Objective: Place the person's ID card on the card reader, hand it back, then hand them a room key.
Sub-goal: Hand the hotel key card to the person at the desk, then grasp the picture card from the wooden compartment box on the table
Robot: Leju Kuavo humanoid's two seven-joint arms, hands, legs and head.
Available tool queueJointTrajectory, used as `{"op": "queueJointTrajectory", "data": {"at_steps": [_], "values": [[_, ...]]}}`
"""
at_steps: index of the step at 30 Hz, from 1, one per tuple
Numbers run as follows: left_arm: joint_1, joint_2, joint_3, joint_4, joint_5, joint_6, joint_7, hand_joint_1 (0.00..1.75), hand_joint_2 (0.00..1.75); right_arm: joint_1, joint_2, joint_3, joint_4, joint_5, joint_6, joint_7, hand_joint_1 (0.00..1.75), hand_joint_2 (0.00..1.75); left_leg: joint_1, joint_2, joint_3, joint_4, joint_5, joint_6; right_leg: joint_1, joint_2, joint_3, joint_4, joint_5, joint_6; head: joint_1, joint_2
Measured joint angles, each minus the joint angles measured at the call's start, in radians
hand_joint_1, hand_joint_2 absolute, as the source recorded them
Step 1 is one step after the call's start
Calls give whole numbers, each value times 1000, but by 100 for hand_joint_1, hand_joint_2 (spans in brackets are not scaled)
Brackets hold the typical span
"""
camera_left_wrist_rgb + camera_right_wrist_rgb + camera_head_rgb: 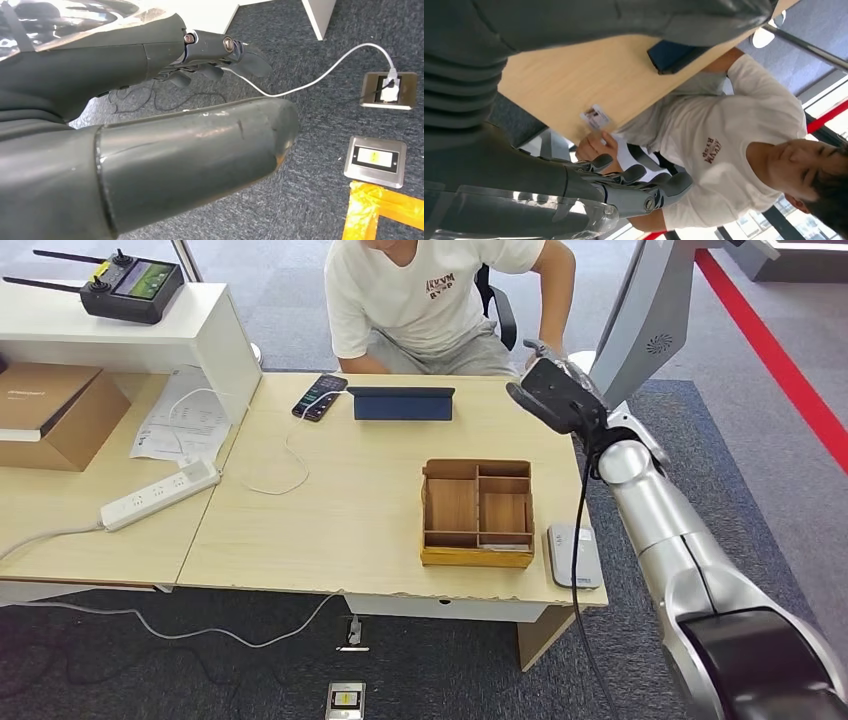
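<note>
Right hand [548,392] was raised at upper right of the head view, above the far right corner of the table [330,530], just in front of the seated person [430,300]. In the right wrist view its fingers [634,175] were spread and slightly curled, holding nothing. ID card [595,117] was near centre of that view, lying on the table edge, pinched by the person's hand [596,146]; robot fingers were close but apart from it. Card reader [573,555] sat at lower right of the head view on the near right table corner, just beside the wooden tray [478,512]. Phone [319,397] and blue tablet case [401,403] lay at top centre of the table. Left hand [215,60] hung over carpet, fingers loosely extended, empty; white cable [320,75] and floor socket [389,90] were at right of the left wrist view.
</note>
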Motion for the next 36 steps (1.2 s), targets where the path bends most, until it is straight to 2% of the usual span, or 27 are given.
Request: {"op": "queueJointTrajectory", "data": {"at_steps": [12,20,29,36], "values": [[1,0,21,0,12,0,17,0,0,316,-113,-5,-353,-117,77,113,0,175,0,0,0,0,0,0,0,0,0,-1,0,0,0,0],[1,2,26,0,4,4,29,0,0,457,-177,-22,-514,-105,141,155,0,175,0,0,0,0,0,0,0,0,0,-1,0,0,0,0],[0,2,26,0,2,4,37,0,0,541,-210,-25,-623,-53,196,177,0,175,0,0,0,0,0,0,0,0,0,-1,0,0,0,0],[0,2,26,0,-7,10,41,0,0,562,-222,-19,-648,92,200,190,0,175,0,0,0,0,0,0,0,0,0,-1,0,0,0,0]]}}
